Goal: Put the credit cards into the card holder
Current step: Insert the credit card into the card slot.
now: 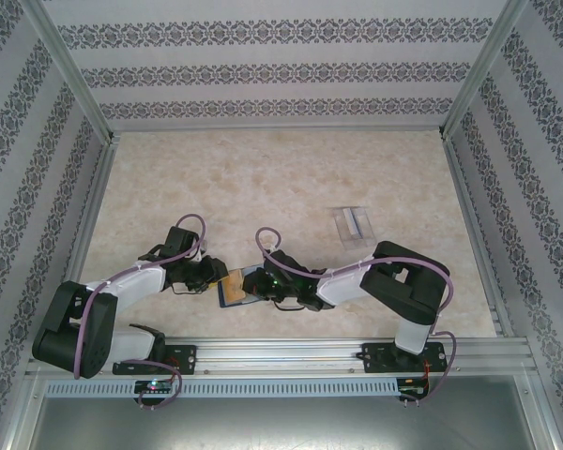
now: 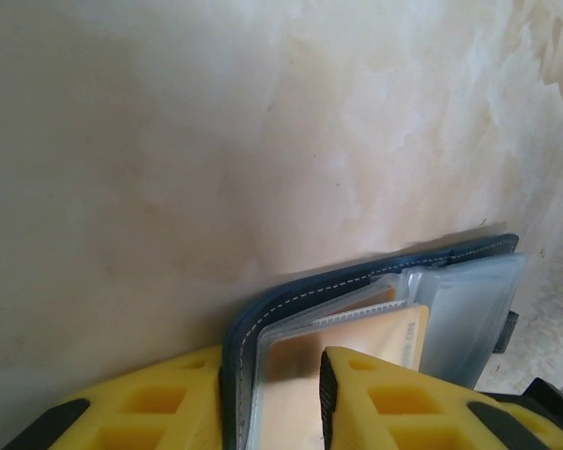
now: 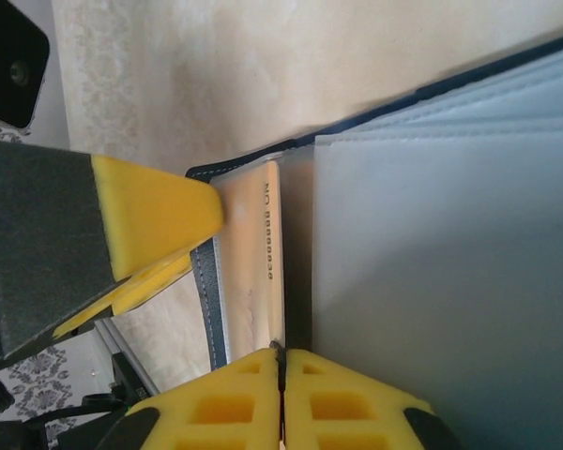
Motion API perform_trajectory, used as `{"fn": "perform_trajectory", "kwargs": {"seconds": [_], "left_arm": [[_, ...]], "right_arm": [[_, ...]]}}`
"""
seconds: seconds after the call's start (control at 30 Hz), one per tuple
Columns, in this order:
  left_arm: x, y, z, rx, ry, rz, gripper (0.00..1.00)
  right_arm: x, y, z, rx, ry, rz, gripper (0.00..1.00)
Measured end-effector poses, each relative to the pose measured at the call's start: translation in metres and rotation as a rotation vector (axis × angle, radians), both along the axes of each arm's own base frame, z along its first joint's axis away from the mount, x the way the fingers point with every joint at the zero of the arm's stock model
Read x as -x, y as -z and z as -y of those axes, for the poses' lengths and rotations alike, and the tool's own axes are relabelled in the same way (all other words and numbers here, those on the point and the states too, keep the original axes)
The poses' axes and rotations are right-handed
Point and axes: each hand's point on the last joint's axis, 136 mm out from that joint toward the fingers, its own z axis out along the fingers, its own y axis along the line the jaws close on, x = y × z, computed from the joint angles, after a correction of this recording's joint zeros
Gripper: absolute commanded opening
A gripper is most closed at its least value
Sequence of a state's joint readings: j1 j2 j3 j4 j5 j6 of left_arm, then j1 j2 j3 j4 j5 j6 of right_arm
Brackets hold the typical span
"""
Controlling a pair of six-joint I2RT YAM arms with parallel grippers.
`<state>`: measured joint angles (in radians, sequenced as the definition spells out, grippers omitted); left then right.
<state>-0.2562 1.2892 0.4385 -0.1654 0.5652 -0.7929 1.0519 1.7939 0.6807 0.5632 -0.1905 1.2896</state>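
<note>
Marbled beige bench [image 1: 263,178], patterned walls [image 1: 263,70] on three sides. We start at the right end effector [image 3: 281,361]. Its yellow fingers are pressed together with just a hairline seam between them, pinching the near edge of a tan credit card [image 3: 267,262]. We can read embossed digits along the card's bare strip. The rest of it sits under a frosted clear sleeve [image 3: 432,281].

The left end effector [image 2: 272,366] has its fingers a little apart, clamped across the corner of the card holder [image 2: 357,279]. One finger is outside the navy cover, the other is over the card face, and the cover edge and sleeve are between them. From the right wrist we see one of its fingers [image 3: 159,211] touching the top of that corner, the other tucked below the cover edge.

The card holder is unfolded, stitched navy cover down and clear sleeves fanned up. In the top view we place it low on the bench, near the front edge, right between the two end effectors.

Further out, a small clear plastic piece [image 1: 354,225] with grey stripes lies flat, well apart from the holder, back and to the right.
</note>
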Motion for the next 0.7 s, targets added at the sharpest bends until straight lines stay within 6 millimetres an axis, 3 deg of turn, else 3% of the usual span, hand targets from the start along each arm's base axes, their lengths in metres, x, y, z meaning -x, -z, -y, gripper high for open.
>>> {"fn": "perform_trajectory", "kwargs": {"seconds": [0.33, 0.43, 0.7], "left_arm": [[-0.001, -0.002, 0.001, 0.002, 0.009, 0.011, 0.38], [-0.001, -0.002, 0.001, 0.002, 0.010, 0.012, 0.38], [-0.001, -0.002, 0.001, 0.002, 0.018, 0.011, 0.39]], "right_arm": [[0.003, -0.001, 0.008, 0.110, -0.064, 0.035, 0.19], [0.003, 0.000, 0.008, 0.128, -0.080, 0.045, 0.09], [0.000, -0.001, -0.006, 0.130, -0.111, 0.043, 0.08]]}}
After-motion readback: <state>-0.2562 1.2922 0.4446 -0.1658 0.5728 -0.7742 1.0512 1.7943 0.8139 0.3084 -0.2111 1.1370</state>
